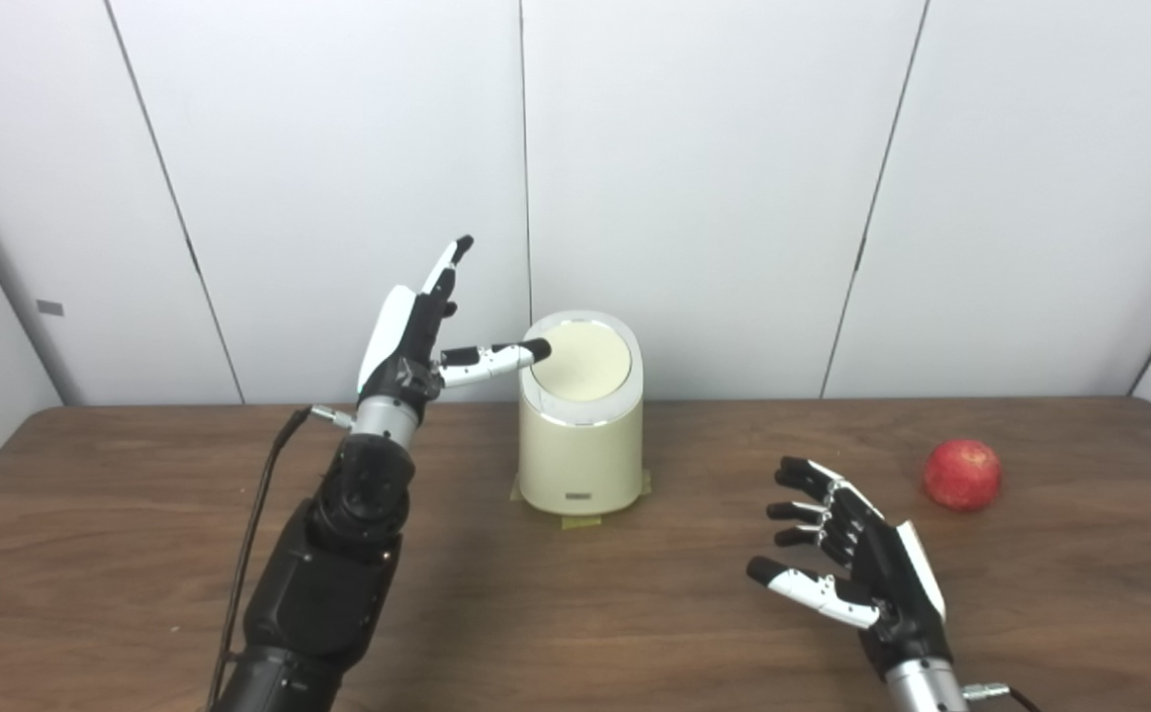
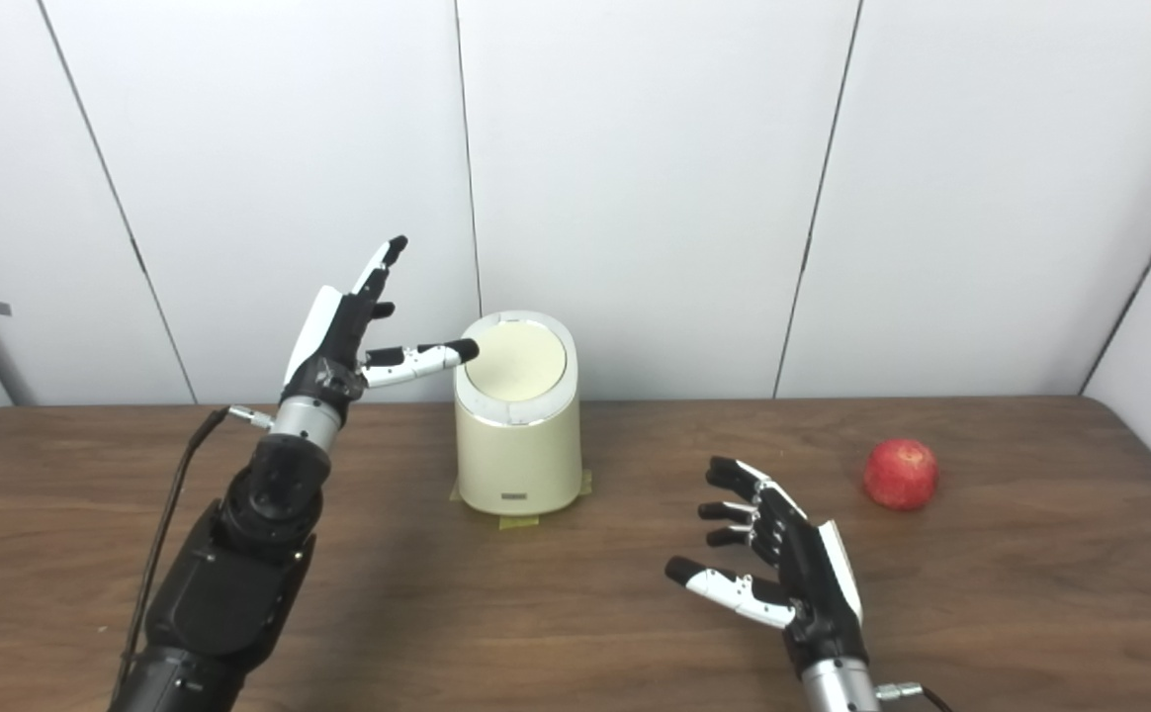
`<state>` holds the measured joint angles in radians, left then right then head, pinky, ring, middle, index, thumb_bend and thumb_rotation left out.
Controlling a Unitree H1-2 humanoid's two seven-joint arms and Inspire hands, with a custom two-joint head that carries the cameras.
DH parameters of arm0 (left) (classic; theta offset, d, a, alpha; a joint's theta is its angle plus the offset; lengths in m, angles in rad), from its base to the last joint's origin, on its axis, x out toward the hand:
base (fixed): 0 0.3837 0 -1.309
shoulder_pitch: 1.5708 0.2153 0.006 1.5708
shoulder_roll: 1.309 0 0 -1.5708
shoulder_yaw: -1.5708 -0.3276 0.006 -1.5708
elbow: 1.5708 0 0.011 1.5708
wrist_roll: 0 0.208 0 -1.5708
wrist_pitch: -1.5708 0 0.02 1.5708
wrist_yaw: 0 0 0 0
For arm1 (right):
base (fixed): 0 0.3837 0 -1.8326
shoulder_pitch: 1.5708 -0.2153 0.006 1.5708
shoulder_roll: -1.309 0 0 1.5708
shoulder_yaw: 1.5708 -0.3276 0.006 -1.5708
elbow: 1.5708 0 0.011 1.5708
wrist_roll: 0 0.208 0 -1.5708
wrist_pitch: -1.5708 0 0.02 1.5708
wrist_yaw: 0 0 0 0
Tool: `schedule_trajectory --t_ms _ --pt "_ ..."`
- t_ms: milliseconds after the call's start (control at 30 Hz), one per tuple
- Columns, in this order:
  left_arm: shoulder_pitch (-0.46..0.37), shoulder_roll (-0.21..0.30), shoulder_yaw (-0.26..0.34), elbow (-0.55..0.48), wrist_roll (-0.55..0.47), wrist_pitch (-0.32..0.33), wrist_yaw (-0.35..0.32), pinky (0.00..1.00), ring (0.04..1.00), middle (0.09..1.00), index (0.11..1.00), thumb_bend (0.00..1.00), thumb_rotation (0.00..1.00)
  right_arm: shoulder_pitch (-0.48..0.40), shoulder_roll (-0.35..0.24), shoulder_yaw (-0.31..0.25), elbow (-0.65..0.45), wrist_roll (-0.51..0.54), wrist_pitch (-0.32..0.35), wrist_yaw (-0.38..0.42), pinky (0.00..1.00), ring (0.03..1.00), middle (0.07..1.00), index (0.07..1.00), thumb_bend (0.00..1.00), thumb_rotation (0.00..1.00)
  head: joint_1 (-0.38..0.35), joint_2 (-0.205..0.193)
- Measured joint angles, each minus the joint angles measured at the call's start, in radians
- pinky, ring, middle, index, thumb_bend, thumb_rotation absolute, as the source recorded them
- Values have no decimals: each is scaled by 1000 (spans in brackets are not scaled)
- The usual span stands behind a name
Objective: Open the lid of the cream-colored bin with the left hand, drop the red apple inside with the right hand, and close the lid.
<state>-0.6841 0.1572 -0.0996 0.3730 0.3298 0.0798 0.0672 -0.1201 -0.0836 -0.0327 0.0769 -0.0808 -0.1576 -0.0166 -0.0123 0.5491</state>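
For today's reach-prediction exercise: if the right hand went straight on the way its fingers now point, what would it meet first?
Probably nothing: the open right hand points left and slightly away over bare table. The cream-colored bin seems to stand beyond that line, though depth is unclear. The red apple lies off to its right.

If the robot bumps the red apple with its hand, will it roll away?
Probably yes. The red apple is round and sits loose on the smooth table, so a nudge would likely send it rolling. It looks firm, so it should not squash in the open right hand. Its skin may be a bit slippery.
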Motion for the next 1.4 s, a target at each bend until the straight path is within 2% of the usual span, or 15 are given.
schedule_trajectory --t_ms 133,400,700,867,1100,1400 --pt "-4 0 -12 10 14 1 0 857 1000 1000 1000 854 291 0 0 0 0 0 0 0 580 684 800 798 777 300 0 0" --pt "-26 0 -48 52 45 0 0 807 999 1000 1000 922 323 3 0 0 -6 1 2 1 581 692 800 798 787 306 -2 3" --pt "-38 -7 -71 81 81 1 2 774 987 1000 1000 910 321 4 0 1 -7 1 2 1 581 691 803 796 783 298 -11 5" --pt "-63 -13 -88 121 115 -1 15 785 988 1000 1000 913 320 6 0 2 -11 1 2 1 588 693 804 797 778 300 -14 3" --pt "-75 -16 -108 210 147 -17 68 828 1000 1000 1000 899 318 8 -1 8 -14 -14 2 0 589 692 805 807 778 317 -15 5" --pt "-92 -21 -126 244 164 -14 105 873 1000 1000 1000 853 322 9 0 10 -16 -16 2 0 587 688 810 805 790 319 -17 11"
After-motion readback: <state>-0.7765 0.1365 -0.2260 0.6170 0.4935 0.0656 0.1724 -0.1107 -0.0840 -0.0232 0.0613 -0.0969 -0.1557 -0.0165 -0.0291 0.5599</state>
